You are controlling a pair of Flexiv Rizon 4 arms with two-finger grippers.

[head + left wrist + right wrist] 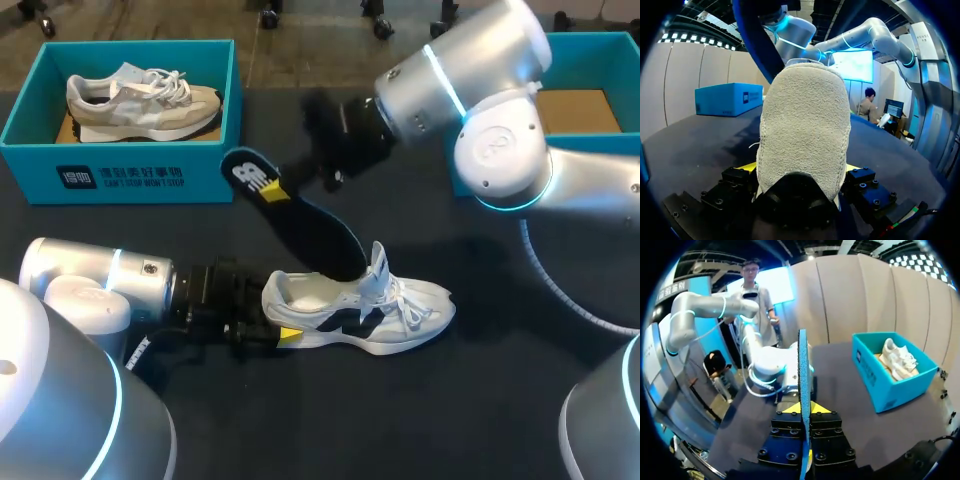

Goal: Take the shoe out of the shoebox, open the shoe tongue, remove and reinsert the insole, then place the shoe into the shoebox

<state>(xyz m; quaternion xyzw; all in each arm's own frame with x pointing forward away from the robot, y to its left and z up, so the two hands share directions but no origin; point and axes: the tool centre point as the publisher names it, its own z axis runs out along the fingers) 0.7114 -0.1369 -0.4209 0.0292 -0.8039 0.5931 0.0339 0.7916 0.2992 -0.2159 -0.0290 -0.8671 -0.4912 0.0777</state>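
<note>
In the head view a white sneaker (365, 305) lies on its sole in the middle of the dark surface (480, 400), toe toward the right arm's side. The left tool (272, 335) comes in low from the left and is clamped on the sneaker's heel, one yellow tip showing against the sole. A dark insole (300, 215) slants up out of the shoe's opening, its front end down inside and its heel end raised. The right tool (305, 170) is closed on the insole near that raised end. At the far left stands a teal shoebox (130, 175) holding a beige sneaker (140, 100). At the far right a second teal shoebox (590, 45), partly hidden by the right arm, shows only brown lining. In the left wrist view the sneaker's grey suede heel (802, 130) fills the space between the fingers of the left tool (799, 167), touching both, and the insole (755, 40) rises as a dark blue band above it. In the right wrist view the insole (803, 370) stands edge-on, pinched between the two fingers of the right tool (804, 410). The teal shoebox (875, 377) with the beige sneaker (897, 357) sits well off to one side.
</note>
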